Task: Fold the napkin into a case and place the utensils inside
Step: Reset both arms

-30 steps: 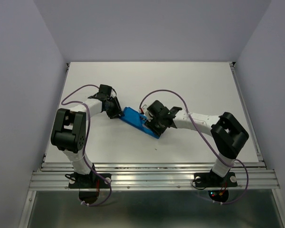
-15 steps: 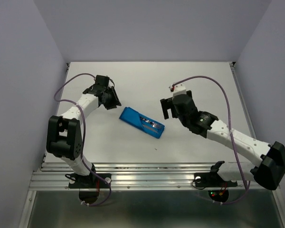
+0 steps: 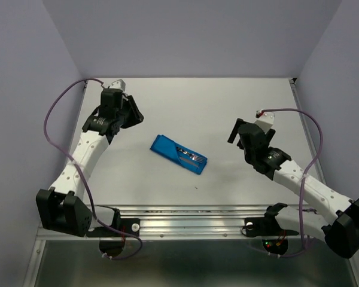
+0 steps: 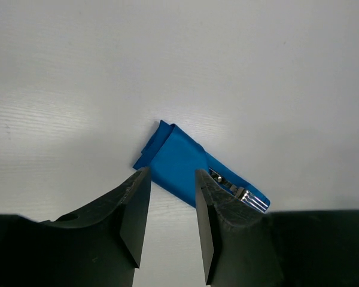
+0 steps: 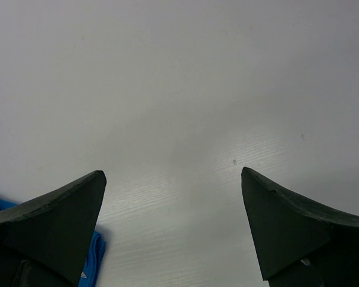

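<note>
Blue case (image 3: 165,146) on table (image 3: 227,107), utensils (image 3: 190,157) tucked inside.

Case (image 3: 178,153): bright royal blue, plain, no pattern.
Utensils (image 4: 251,199): silver metal, shiny where they show at the open end of the case.
Table (image 3: 227,107): white, matt, with a faint fine grain in the wrist views and a few tiny dark specks.
Left gripper (image 4: 172,173): black fingers.
Right gripper (image 5: 173,173): black fingers.
Arms (image 3: 87,149): white links, black joints and bases.
Cables (image 3: 51,119): purple.
Rail (image 3: 191,218) at the near table edge: silver-grey metal.
Walls (image 3: 185,36): pale lavender-grey, plain.
</note>
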`<action>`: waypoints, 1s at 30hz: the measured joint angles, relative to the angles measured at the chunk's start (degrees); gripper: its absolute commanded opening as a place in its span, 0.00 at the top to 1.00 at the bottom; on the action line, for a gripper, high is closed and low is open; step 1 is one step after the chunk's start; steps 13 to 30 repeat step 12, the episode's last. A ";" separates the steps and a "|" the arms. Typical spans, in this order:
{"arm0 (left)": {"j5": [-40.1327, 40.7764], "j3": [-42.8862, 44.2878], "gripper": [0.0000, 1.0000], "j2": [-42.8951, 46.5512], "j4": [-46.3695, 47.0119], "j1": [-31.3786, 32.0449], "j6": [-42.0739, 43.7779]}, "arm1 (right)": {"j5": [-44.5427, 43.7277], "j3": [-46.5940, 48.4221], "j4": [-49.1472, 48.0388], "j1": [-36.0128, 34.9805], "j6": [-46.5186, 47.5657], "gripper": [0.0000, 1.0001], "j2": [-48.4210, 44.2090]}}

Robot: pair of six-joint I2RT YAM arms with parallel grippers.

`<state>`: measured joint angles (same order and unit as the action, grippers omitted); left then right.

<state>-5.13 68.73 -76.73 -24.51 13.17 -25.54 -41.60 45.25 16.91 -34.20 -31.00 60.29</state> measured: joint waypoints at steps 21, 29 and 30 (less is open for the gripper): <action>2.80 -0.20 0.50 16.48 0.26 0.00 2.19 | -0.85 0.09 7.15 0.00 -7.43 0.00 2.67; 2.80 -0.20 0.50 16.48 0.26 0.00 2.19 | -0.85 0.09 7.15 0.00 -7.43 0.00 2.67; 2.80 -0.20 0.50 16.48 0.26 0.00 2.19 | -0.85 0.09 7.15 0.00 -7.43 0.00 2.67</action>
